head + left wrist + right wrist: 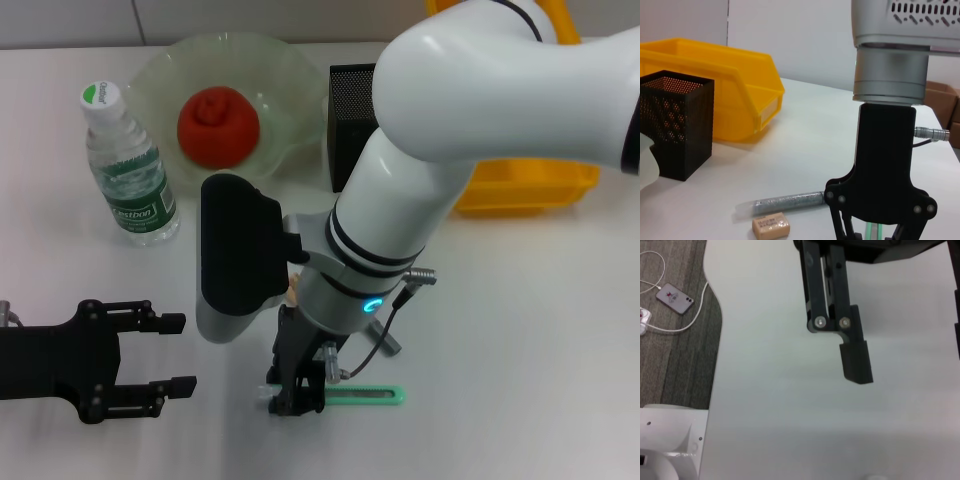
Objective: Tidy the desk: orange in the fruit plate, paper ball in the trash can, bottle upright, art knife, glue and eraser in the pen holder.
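Note:
My right gripper (297, 398) hangs low over the front of the table, its fingers (840, 225) closed on the green art knife (375, 396). Just behind it lie the glue stick (785, 202) and the tan eraser (771, 226). The black mesh pen holder (348, 115) stands at the back. A reddish orange (218, 125) sits in the clear fruit plate (290, 75). To its left the bottle (125, 170) stands upright. A yellow trash can (530, 185) is at the back right. The paper ball is out of view. My left gripper (172, 352) rests open at the front left.
The right arm's white body (400, 200) covers the table's middle in the head view. In the right wrist view the table edge (715, 365) shows, with floor, a phone (674, 297) and cables beyond it.

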Controlling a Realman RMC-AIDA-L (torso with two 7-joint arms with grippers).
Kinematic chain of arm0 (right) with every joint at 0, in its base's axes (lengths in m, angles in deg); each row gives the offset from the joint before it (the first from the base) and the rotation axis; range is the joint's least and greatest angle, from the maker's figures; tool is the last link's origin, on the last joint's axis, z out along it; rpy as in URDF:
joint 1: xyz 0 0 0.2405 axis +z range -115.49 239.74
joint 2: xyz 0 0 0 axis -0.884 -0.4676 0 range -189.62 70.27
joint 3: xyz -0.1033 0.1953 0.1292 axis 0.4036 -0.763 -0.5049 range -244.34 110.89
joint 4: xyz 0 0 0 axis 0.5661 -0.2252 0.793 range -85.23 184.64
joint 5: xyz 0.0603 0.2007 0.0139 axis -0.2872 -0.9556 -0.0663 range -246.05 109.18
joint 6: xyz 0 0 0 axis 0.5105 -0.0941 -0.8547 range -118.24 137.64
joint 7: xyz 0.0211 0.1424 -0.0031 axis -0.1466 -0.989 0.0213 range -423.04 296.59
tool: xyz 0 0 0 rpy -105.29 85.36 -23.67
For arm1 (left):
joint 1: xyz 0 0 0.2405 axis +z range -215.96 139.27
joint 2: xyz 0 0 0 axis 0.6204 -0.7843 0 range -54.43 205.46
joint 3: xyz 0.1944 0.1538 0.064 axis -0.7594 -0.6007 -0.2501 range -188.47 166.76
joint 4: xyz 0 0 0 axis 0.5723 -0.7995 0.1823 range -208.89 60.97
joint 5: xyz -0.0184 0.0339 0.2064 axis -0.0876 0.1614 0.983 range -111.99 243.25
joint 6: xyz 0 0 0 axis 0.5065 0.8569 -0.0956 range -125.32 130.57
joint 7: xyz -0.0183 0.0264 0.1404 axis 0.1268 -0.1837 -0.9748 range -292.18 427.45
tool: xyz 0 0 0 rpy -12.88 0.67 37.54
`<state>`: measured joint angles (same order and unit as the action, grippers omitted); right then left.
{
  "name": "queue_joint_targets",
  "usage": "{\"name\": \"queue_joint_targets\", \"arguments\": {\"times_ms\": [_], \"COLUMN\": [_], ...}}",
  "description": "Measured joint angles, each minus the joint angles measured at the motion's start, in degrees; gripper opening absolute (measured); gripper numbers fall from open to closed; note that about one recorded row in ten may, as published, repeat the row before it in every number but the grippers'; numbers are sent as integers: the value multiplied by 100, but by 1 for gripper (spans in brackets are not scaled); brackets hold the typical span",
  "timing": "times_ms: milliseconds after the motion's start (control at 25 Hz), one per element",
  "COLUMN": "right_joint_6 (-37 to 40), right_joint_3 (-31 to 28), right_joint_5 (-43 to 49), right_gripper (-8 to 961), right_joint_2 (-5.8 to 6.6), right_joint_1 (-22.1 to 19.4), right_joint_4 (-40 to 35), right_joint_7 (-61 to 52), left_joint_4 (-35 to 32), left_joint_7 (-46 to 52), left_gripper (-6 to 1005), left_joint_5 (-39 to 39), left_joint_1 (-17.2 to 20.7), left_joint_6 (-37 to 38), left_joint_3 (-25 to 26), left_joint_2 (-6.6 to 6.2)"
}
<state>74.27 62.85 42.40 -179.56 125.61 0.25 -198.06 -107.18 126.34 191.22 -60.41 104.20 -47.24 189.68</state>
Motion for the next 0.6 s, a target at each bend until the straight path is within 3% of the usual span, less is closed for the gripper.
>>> {"name": "queue_joint_targets", "arguments": {"times_ms": [600], "right_joint_6": [20], "right_joint_3": [-11], "right_joint_5": [0], "right_gripper": [260], "right_joint_2": [0], "right_joint_1": [-50], "right_joint_4": [-30], "right_joint_7": [22], "left_joint_4": [0], "left_joint_7": [0], "left_gripper": [697], "left_joint_5": [-5], "left_joint_1": [8], "left_joint_6": [4], "left_joint_3": [0], "left_joint_2": [0]}}
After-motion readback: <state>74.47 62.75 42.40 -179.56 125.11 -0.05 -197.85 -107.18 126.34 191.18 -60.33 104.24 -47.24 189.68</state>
